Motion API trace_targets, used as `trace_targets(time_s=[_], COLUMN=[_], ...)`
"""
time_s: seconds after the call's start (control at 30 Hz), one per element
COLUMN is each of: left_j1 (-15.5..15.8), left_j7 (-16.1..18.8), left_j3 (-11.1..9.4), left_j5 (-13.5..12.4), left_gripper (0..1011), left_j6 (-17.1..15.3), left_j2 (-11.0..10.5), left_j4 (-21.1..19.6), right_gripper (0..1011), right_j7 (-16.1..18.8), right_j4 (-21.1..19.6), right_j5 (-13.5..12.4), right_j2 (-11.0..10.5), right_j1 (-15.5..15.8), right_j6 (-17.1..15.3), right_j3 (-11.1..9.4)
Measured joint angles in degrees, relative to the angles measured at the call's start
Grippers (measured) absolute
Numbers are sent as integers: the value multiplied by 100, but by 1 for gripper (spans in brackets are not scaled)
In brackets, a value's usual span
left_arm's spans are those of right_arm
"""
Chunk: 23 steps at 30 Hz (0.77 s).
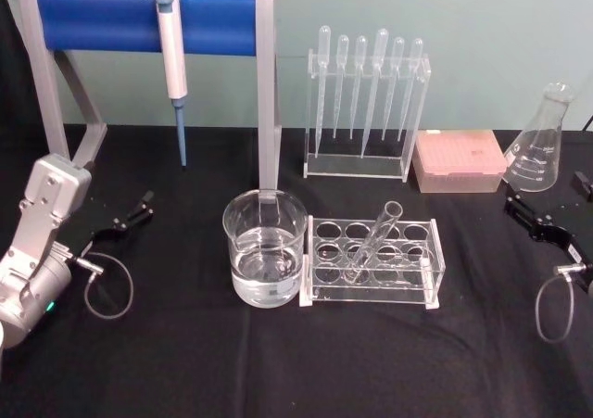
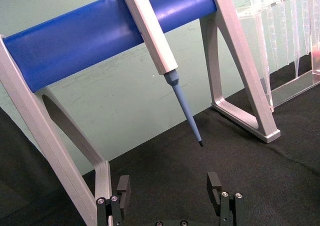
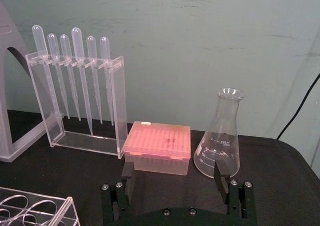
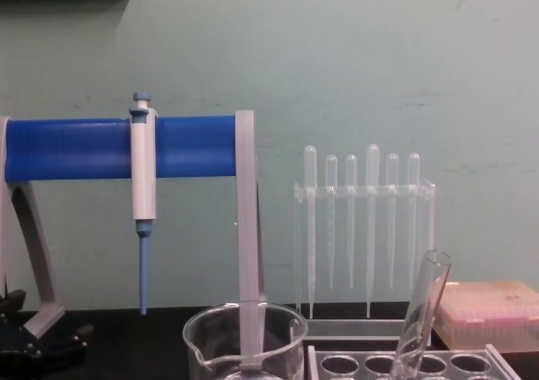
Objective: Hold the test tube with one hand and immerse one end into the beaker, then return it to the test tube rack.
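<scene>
Test tube (image 1: 378, 237) tilted in rack (image 1: 372, 262), beside beaker (image 1: 265, 246).

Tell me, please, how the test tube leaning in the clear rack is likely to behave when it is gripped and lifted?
The test tube looks like smooth, thin glass, so it is probably slippery and fragile under a hard squeeze. It leans in the rack, so it may drag on the hole's edge. Being round, it would likely roll if laid down.

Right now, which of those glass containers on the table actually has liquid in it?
The beaker, the wide one with a spout beside the clear rack, holds clear liquid. The conical flask at the far right and the leaning test tube look empty.
</scene>
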<state>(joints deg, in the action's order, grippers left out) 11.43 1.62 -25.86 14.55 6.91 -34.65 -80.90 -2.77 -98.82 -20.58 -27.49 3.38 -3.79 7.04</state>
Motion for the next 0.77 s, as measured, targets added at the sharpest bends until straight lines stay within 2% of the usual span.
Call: trace_targets(time_s=[0.77], left_j1=[0], left_j7=[0], left_j3=[0], left_j5=[0], left_gripper=[1000], left_j6=[0], left_j2=[0], left_j4=[0], right_gripper=[1002], right_j7=[-35], right_j4=[-20], right_j5=[1], right_j2=[-7], right_j1=[0], right_j6=[-17], right_j3=[7])
